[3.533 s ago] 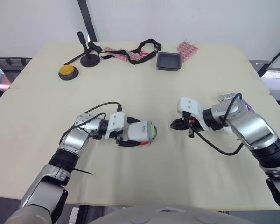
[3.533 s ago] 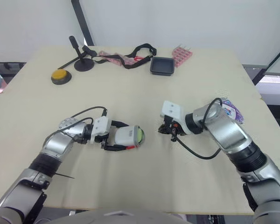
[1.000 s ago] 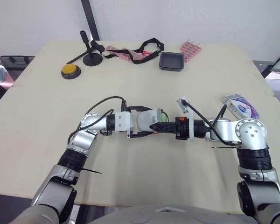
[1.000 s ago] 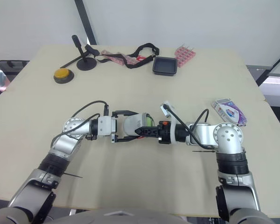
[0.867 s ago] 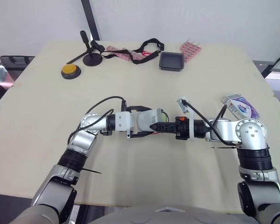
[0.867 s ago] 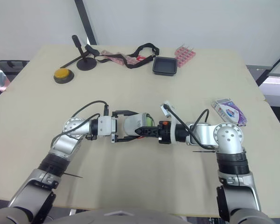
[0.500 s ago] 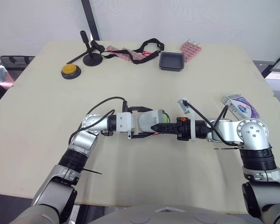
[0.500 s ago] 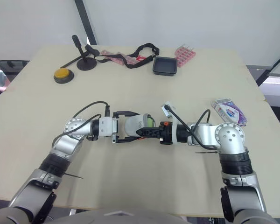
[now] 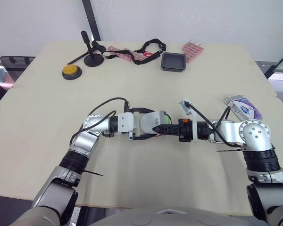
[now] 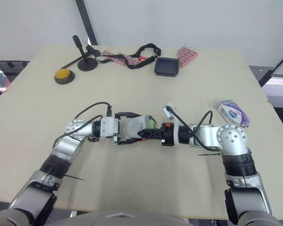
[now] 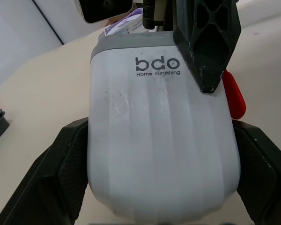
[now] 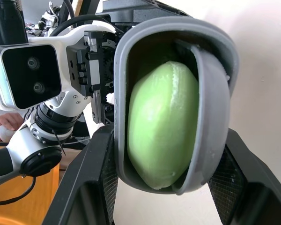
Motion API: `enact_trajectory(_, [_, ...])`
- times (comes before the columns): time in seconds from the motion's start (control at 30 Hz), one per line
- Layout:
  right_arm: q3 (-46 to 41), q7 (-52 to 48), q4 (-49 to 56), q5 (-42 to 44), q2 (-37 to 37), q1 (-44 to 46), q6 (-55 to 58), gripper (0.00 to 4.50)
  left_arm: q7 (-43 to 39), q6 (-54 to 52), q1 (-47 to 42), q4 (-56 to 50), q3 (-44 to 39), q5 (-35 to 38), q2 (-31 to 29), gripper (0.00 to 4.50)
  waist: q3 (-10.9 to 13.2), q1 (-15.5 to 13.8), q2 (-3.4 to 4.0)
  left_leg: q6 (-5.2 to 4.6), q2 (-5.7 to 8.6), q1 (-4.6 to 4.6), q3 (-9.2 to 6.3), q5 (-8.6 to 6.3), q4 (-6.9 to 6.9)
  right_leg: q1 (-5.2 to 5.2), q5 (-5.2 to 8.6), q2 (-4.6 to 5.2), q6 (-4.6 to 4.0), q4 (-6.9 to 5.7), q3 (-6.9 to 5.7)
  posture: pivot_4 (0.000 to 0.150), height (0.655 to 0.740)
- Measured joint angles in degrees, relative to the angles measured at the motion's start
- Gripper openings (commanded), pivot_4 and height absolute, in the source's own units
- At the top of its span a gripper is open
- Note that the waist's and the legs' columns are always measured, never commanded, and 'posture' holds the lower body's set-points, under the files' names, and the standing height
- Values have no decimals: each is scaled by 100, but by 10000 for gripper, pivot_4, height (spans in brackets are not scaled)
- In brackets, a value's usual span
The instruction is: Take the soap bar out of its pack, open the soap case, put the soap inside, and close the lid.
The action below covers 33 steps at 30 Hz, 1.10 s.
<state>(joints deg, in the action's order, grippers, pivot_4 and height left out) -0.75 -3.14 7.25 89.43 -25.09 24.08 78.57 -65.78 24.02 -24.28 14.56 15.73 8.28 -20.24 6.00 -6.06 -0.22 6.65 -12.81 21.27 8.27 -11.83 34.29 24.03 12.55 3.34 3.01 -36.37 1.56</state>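
The white and grey soap case [image 9: 147, 123] lies on its side just above the table's middle, with my left gripper [image 9: 151, 125] shut on its flanks. The green soap [image 12: 164, 126] sits inside the case, behind a grey lid [image 12: 210, 117] that stands partly ajar. My right gripper [image 9: 166, 128] has come in from the right onto the case's open end. Its fingers [image 11: 206, 42] lie against the top and underside of the rim. The purple and white soap pack [image 9: 243, 106] lies flat by my right elbow.
Along the far edge stand a yellow button [image 9: 69, 71], a black mic stand [image 9: 90, 56], a black strap [image 9: 144, 48], a black square tray [image 9: 171, 61] and a pink rack [image 9: 192, 48]. Cables loop from both wrists.
Since 3.5 s ago the left gripper has carried the case to the right and the right gripper has swung in onto its open end. Over the last second almost nothing has moved.
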Motion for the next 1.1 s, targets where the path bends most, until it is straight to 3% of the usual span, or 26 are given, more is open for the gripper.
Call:
enact_trajectory(0.27, [40, -82, -9, 66, -7, 1, -97, 20580, -267, -143, -200, 70, -6, 235, -102, 40051, 0, -1, 0, 0, 1, 1, 0, 0, 0, 0, 0, 0, 0, 0, 0, 1500, 7400])
enact_trajectory(0.53, [187, -204, 1, -50, -25, 0, -120, 20580, -583, -1115, -110, -244, -4, 585, -239, 40051, 0, -1, 0, 0, 1, 1, 0, 0, 0, 0, 0, 0, 0, 1, -1, 1500, 7400])
enact_trajectory(1.1, [468, -1115, 296, -1154, -196, 43, -159, 20580, -742, -1867, -4, -468, 12, 698, -290, 40051, 0, -1, 0, 0, 0, 3, -1, 0, 0, 0, 0, 1, -1, 2, -2, 1500, 7400])
